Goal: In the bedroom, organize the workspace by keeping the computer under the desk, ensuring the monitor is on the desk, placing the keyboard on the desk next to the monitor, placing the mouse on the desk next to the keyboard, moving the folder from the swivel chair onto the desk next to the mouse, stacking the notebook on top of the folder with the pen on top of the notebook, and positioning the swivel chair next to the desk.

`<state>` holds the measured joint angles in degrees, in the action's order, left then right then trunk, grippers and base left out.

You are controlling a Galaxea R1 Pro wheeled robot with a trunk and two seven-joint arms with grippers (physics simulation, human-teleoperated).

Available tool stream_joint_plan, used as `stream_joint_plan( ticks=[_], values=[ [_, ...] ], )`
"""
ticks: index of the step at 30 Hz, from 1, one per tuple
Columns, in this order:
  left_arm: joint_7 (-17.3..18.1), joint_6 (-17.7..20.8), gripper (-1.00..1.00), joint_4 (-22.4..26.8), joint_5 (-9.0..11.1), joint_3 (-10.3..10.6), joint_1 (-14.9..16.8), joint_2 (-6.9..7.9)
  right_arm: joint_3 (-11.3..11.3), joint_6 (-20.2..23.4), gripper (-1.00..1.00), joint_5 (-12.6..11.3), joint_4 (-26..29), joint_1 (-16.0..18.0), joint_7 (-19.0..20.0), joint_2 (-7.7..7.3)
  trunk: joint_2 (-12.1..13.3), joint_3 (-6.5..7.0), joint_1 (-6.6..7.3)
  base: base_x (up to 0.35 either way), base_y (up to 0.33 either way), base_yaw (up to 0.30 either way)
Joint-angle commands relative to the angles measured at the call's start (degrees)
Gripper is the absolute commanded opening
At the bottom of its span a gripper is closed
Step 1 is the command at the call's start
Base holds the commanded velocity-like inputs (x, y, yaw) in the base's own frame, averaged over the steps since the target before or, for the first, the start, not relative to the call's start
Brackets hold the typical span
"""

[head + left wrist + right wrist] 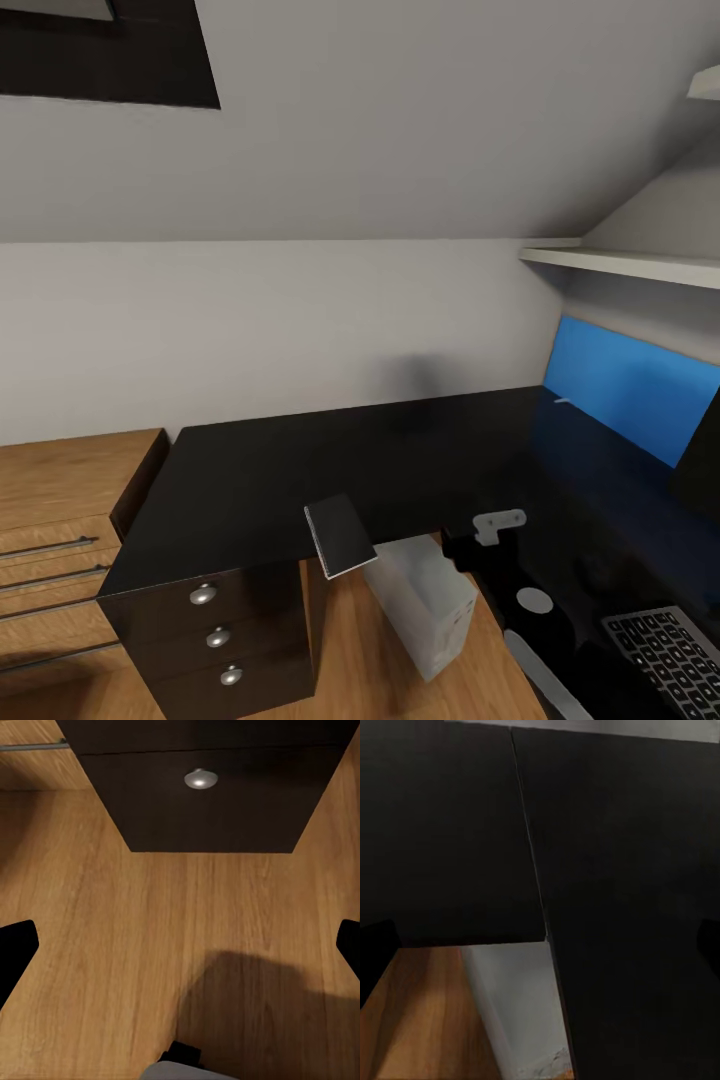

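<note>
Desk [300, 470]: glossy black L-shaped top under the sloped ceiling, with a black drawer unit [215, 640] beneath its near left corner; in the right wrist view, seen close as two dark slabs meeting at a seam [607, 870].
Notebook [340, 535]: small, dark, pale-edged, lying on the front edge of the desk and hanging partly over it, tilted; just above the computer.
Computer [425, 605]: pale boxy tower standing on the wood floor [370, 670] under the desk, just right of the drawer unit; pale top also in the right wrist view [514, 1005], below the desk edge.
Keyboard [670, 655]: dark keys in a silvery frame, on the desk at the lower right corner of the head view.
Monitor [700, 455]: only a dark edge at the right border, above the desk.
Blue wall panel [625, 385]: behind the right wing of the desk, below a white shelf [625, 262].
Left gripper [180, 945]: black fingertips [15, 945] at both edges of its wrist view, spread wide, nothing between them; aimed at bare floor [150, 930] in front of the bottom drawer and its round knob [200, 778]; notebook not between these jaws.
Right gripper [540, 941]: dark fingertips [375, 945] faint at both edges, wide apart, holding nothing; hanging over the desk edge above the computer.
</note>
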<state>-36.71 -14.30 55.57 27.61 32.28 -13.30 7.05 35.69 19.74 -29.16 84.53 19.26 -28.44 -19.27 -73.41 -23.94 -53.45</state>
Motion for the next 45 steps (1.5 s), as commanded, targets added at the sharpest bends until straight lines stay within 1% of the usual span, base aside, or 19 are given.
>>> stream_joint_plan(
  ticks=[1, 4, 8, 11, 19, 33, 38, 45],
  values=[
    [-0.2, -0.4, 1.00, 0.1, 0.6, 0.2, 0.0, 0.07, 0.2, 0.2, 1.00, -0.4, 0.3, 0.1, -0.5, -0.08, 0.0, -0.05, -0.01, 0.000, 0.000, 0.000],
    [-0.2, -0.4, 1.00, 0.1, 0.6, 0.2, 0.0, 0.07, 0.1, 0.1, 1.00, -0.5, 1.2, 0.1, -0.6, -0.14, 0.0, -0.05, -0.01, -0.006, 0.000, 0.000],
    [-0.2, -0.4, 1.00, 0.1, 0.6, 0.2, 0.0, 0.07, 0.1, 0.1, 1.00, -0.5, 1.4, 0.1, -0.6, -0.15, 0.0, -0.05, -0.01, -0.282, 0.156, 0.217],
    [-0.2, -0.4, 1.00, 0.1, 0.6, 0.2, 0.0, 0.07, 0.1, 0.1, 1.00, -0.5, 1.4, 0.1, -0.7, -0.15, 0.0, -0.05, -0.01, -0.266, 0.210, 0.257],
    [-0.2, -0.4, 1.00, 0.0, 0.6, 0.2, 0.0, 0.07, 0.3, -0.2, 1.00, -0.5, 1.4, 0.1, -2.9, -0.07, 0.0, -0.05, -0.01, -0.248, 0.243, 0.274],
    [-0.2, -0.4, 1.00, -0.1, 0.6, 0.2, 0.0, 0.07, 0.5, -1.1, 1.00, -0.4, 1.3, 0.1, -3.3, -0.06, 0.0, -0.05, -0.01, -0.257, 0.228, 0.277],
    [-0.2, -0.4, 1.00, 0.0, 0.6, 0.2, 0.0, 0.07, 0.7, -1.2, 1.00, -0.4, 1.2, 0.1, -3.3, -0.01, 0.0, -0.05, -0.01, -0.310, 0.094, 0.277],
    [-0.3, -0.4, 1.00, 0.0, 0.6, 0.2, 0.0, 0.09, 1.8, -1.2, 1.00, -0.3, 1.2, 0.1, -3.4, 0.02, 0.0, -0.05, -0.01, -0.325, 0.018, 0.277]
  ],
)
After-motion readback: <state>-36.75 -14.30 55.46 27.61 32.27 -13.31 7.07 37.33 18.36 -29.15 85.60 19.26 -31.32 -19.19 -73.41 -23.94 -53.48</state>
